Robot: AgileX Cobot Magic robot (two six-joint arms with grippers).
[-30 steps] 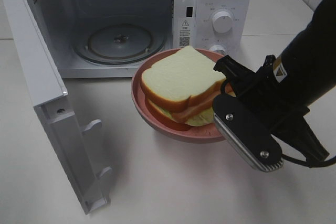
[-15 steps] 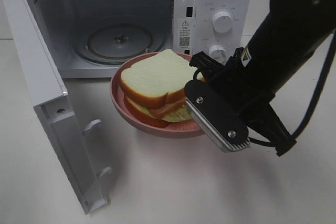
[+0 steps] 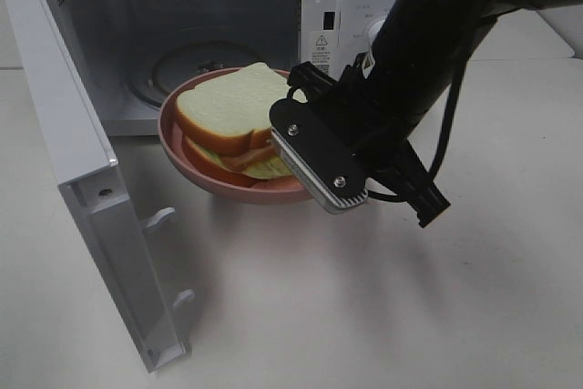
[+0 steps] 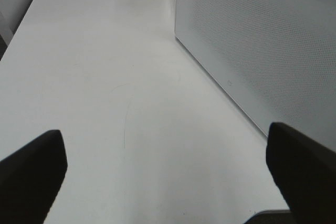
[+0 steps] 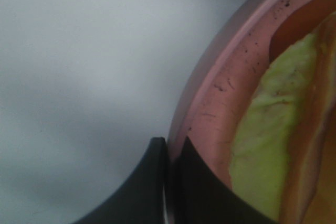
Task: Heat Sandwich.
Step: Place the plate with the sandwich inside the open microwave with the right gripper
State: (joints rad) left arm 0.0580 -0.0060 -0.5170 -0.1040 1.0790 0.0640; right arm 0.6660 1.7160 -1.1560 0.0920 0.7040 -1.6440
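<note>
The sandwich (image 3: 232, 116), white bread with a tan crust, lies on a round pink plate (image 3: 187, 163). My right gripper (image 3: 305, 166) is shut on the plate's right rim and holds it at the mouth of the open microwave (image 3: 383, 6). The plate's far edge reaches over the oven's sill. In the right wrist view the fingers (image 5: 152, 192) pinch the pink rim (image 5: 220, 93), with the sandwich's yellow-green filling (image 5: 262, 129) beside them. My left gripper (image 4: 165, 182) is open over bare table, beside the microwave's open door, and is out of the exterior high view.
The microwave door (image 3: 82, 179) stands swung open on the left, reaching toward the table's front. A glass turntable (image 3: 173, 66) lies inside the cavity. The control knobs are mostly hidden behind my right arm (image 3: 437, 34). White table (image 3: 364, 316) extends in front.
My right gripper has carried the plate and sandwich leftward and back, from in front of the control panel to the oven's opening. The left gripper stays open.
</note>
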